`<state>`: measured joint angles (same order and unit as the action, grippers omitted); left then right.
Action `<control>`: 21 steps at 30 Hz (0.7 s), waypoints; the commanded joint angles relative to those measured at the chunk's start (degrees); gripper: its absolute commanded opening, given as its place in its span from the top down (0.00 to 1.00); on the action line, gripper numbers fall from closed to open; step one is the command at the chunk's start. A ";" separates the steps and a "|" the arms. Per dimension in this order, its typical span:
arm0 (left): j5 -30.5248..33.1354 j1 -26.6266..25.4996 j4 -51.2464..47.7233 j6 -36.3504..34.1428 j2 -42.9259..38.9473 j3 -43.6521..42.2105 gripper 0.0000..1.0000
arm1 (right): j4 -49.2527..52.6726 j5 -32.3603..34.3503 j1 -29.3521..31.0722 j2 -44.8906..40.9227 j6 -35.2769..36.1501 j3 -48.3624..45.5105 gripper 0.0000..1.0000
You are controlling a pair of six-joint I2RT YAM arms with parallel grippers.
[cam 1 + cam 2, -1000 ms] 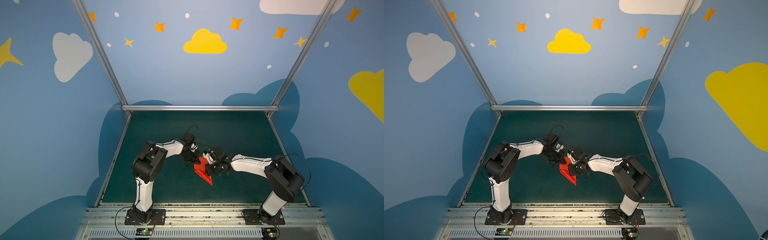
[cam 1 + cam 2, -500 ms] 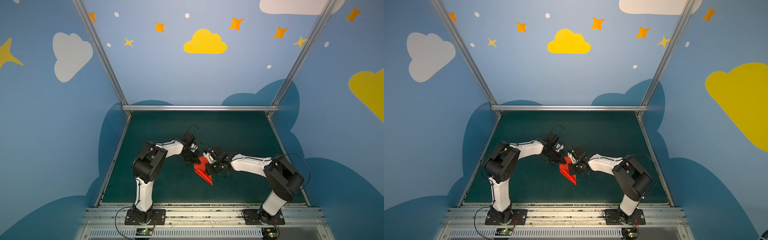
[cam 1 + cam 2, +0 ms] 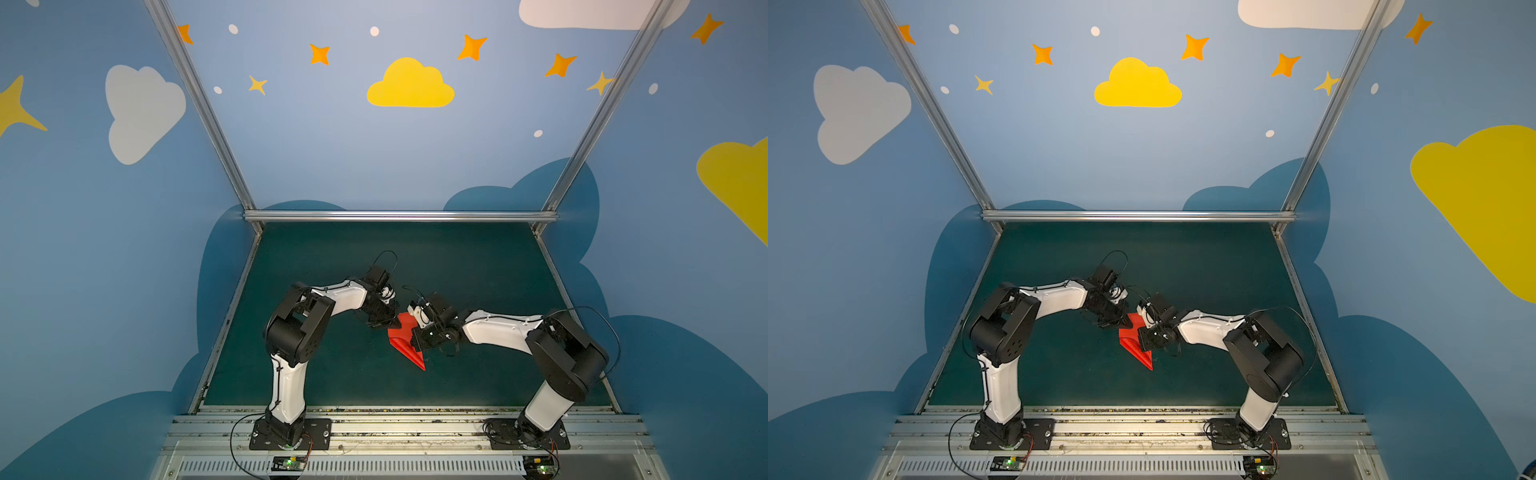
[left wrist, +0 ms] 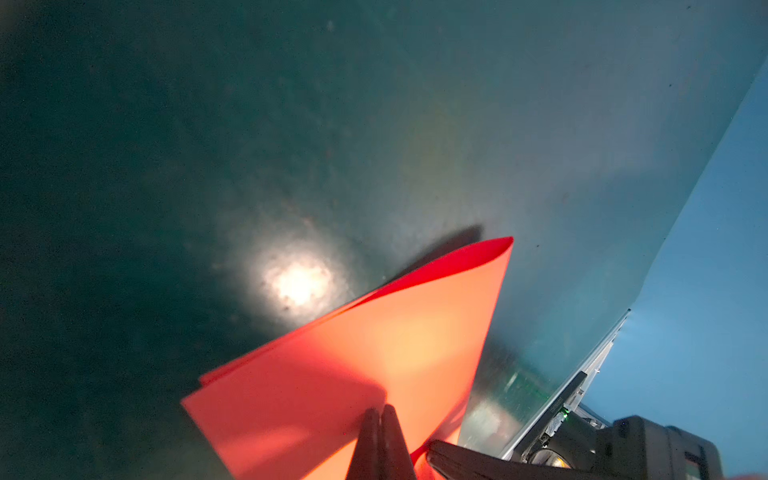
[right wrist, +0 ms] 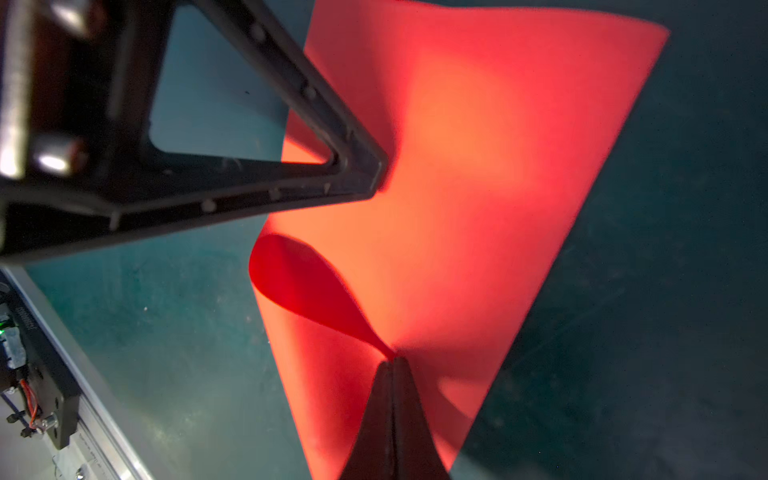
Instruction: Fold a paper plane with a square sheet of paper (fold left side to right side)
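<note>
The red sheet of paper (image 3: 401, 333) (image 3: 1133, 341) lies folded over itself in the middle of the green mat, its pointed end toward the front rail. An open loop of the fold (image 5: 299, 282) narrows down to my right gripper (image 5: 392, 360) (image 3: 414, 344), which is shut with its tip resting on the top layer. My left gripper (image 4: 380, 409) (image 3: 390, 323) is shut too, with its tip on the paper's far part; in the right wrist view its fingertip (image 5: 376, 174) touches the sheet. Neither gripper has paper between its fingers.
The green mat (image 3: 457, 257) is bounded by aluminium rails at the back (image 3: 399, 215) and front (image 3: 399, 409). Blue painted walls close in the sides. Both arm bases stand on the front rail.
The right arm's elbow has shifted slightly and its gripper has crept a little along the paper. The left arm and the paper stay about where they were.
</note>
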<state>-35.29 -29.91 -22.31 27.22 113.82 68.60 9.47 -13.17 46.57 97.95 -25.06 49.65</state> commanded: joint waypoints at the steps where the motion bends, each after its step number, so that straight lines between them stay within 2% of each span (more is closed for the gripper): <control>1: 3.47 -0.94 -2.19 -0.36 2.83 -0.62 0.97 | 1.31 0.76 0.07 1.61 -0.54 -2.03 1.00; 9: 2.99 0.76 -3.38 0.87 0.02 3.28 0.96 | 0.72 1.57 0.09 0.93 -1.57 -4.71 1.00; 14: 2.18 2.95 -1.35 3.54 -5.31 2.82 0.84 | 0.40 1.47 0.04 0.66 -2.01 -5.53 1.00; 17: 2.07 3.80 0.97 5.14 -10.03 -0.48 0.81 | 0.27 1.48 0.04 0.42 -2.08 -5.89 1.00; 18: 1.91 3.89 1.84 5.68 -11.45 -1.95 0.83 | 0.20 1.40 0.07 0.40 -2.04 -5.96 1.00; 21: 0.73 3.40 5.46 8.04 -16.40 -7.75 0.97 | 0.19 1.28 0.04 0.40 -2.14 -6.09 1.00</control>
<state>-33.74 -25.85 -19.73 32.75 100.57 64.45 4.80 -13.13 46.48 96.49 -26.85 46.15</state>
